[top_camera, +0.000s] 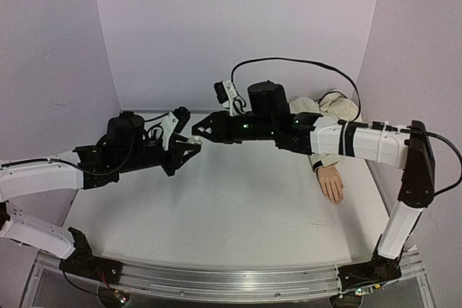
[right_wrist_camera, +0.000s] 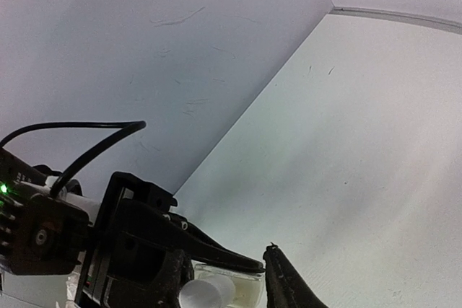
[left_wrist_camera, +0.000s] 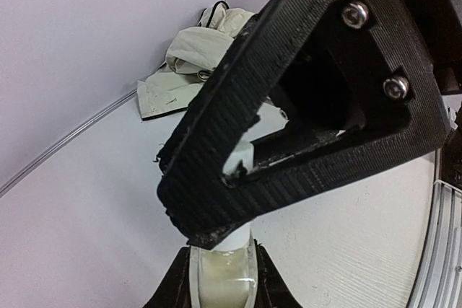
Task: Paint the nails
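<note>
Top external view: we find left gripper [top_camera: 189,145] clamped on bottle [left_wrist_camera: 224,279], right gripper [top_camera: 197,134] apparently pinching its cap [right_wrist_camera: 206,293], nails [top_camera: 335,197] at 3 o'clock seemingly unpainted; all painting outstanding.

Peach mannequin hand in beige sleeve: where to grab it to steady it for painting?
Grip the wrist at the beige sleeve cuff, coming from above, jaws across its width. The peach mannequin hand lies flat on the white table, its fingers pointing at the near edge, so a wrist hold likely pins it and keeps them exposed.
</note>
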Available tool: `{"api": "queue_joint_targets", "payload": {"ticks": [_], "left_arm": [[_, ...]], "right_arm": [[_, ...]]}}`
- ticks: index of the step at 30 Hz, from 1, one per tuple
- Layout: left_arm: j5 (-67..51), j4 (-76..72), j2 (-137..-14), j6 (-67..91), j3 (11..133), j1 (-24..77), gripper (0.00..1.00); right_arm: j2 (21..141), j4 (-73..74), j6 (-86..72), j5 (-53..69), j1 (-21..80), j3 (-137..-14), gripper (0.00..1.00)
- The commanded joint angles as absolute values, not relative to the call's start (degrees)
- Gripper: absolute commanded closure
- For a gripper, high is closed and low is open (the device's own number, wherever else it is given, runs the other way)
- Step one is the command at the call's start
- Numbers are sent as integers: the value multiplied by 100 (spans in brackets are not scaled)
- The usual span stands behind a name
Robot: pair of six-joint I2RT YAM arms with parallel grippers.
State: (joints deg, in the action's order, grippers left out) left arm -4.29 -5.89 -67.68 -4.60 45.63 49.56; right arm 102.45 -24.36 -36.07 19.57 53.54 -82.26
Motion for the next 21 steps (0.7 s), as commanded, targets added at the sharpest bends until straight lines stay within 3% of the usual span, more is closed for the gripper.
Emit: {"api": "queue_joint_targets", "payload": {"ticks": [1,4,8,9,12,15,18,21], "left_arm": [[-397,-818,-6685,-449,4766,4975,100],[-600,-803,-6640,-313,4778,4975,100],[-1741,-742,-6451,-227,4810,4920,100],[-2374,-739,-6382,-172,4817,4816,100],[-5819,-749,-6424,308,5065,4300,100],[-8006,-752,-6993,886,5615,4222,100],[-7896,-756,-7385,1160,5776,4129,100],[-6592,-755,-7228,799,5499,4122,100]], "right_arm": [[10297,-2661,-3591,2250,5370,-8538,73],[10203,-2715,-3306,2574,5349,-8466,83],[9845,-2951,-2402,3626,5192,-8000,100],[9762,-3092,-2094,4385,5147,-7856,100],[9617,-3187,-1108,6804,5137,-7562,100],[9529,-3127,-1074,7081,5133,-7463,100],[9374,-3120,-1024,6729,5133,-7309,100],[9265,-3102,-1156,5833,5125,-7241,98]]}}
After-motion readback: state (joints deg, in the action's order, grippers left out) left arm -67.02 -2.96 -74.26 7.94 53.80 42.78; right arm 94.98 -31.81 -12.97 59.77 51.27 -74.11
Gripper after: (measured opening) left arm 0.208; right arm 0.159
